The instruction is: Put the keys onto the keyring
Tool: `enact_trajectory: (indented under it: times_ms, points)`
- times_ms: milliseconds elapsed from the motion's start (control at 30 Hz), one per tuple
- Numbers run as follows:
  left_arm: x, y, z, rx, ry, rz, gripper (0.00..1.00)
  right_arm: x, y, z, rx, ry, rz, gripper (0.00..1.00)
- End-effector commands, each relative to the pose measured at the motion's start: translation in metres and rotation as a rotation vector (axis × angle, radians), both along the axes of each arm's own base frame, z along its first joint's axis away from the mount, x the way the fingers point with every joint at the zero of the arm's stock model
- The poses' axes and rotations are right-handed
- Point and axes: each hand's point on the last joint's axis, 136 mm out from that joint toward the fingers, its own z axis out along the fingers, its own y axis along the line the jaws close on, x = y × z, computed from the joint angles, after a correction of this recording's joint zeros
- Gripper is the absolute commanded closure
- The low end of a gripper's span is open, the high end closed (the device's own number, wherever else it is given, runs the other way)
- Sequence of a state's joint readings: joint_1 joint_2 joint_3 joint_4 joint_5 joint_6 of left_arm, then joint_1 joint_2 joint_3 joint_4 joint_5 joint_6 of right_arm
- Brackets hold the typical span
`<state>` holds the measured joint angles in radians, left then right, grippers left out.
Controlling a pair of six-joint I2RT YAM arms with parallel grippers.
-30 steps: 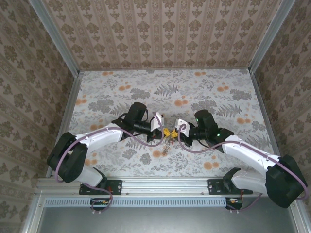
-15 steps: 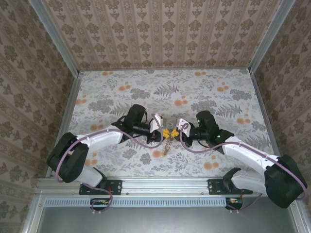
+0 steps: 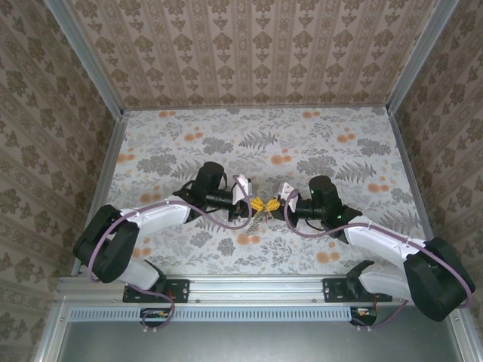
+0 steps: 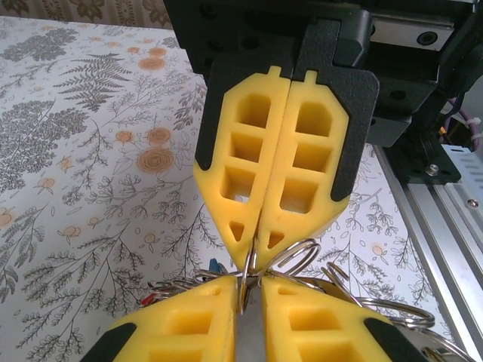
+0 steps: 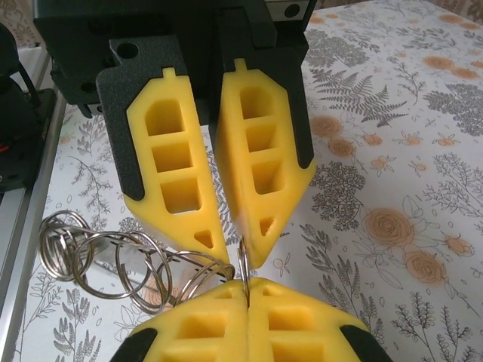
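Right gripper (image 5: pixel 247 286) tight on 1 silver keyring (image 5: pixel 243 260), left gripper (image 5: pixel 235 258) slightly agape beside it, keys (image 4: pixel 215 265) alongside.

right gripper (image 5: pixel 247 288): clamped on thin metal ring (image 5: pixel 243 265), seen edge-on | left gripper (image 5: pixel 238 256): facing it, tips flanking ring's top, grip unclear | linked wire rings (image 5: pixel 121 260): fanned out left | floral table (image 5: pixel 392 188) beneath

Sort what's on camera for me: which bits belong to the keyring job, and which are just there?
Job in hand:
silver rings
blue-headed key
red-headed key
left gripper
right gripper

Just there:
floral table cover
metal rail along the near edge
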<state>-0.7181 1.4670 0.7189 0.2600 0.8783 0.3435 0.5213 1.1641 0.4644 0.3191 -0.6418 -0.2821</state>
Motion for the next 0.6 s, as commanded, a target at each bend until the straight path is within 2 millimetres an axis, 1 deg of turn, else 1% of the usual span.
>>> enact_trajectory:
  times_ms: [0, 100, 300, 367, 400, 433, 567]
  points:
    - [-0.0051, -0.0016, 0.0015, -0.028, 0.019, -0.035, 0.86, -0.0003, 0.0076, 0.0186, 0.075, -0.041, 0.036, 1.0]
    - [-0.0068, -0.0016, 0.0026, -0.034, 0.03, -0.046, 0.88, 0.0001, 0.0074, 0.0192, 0.084, -0.042, 0.032, 1.0]
    - [-0.0087, -0.0017, 0.0014, -0.034, 0.046, -0.056, 0.86, -0.0004, 0.0073, 0.0184, 0.095, -0.042, 0.028, 1.0]
    - [-0.0089, -0.0018, 0.0016, -0.034, 0.045, -0.058, 0.88, -0.0003, 0.0071, 0.0182, 0.095, -0.041, 0.028, 1.0]
    - [-0.0089, -0.0018, 0.0012, -0.032, 0.049, -0.057, 0.92, -0.0006, 0.0071, 0.018, 0.095, -0.04, 0.03, 1.0]
    - [-0.009, -0.0019, 0.0004, -0.029, 0.052, -0.058, 1.0, -0.0004, 0.007, 0.0176, 0.094, -0.039, 0.029, 1.0]
    - [-0.0071, -0.001, -0.0006, -0.023, 0.039, -0.045, 1.0, 0.0007, 0.0047, 0.01, 0.052, -0.014, 0.014, 1.0]
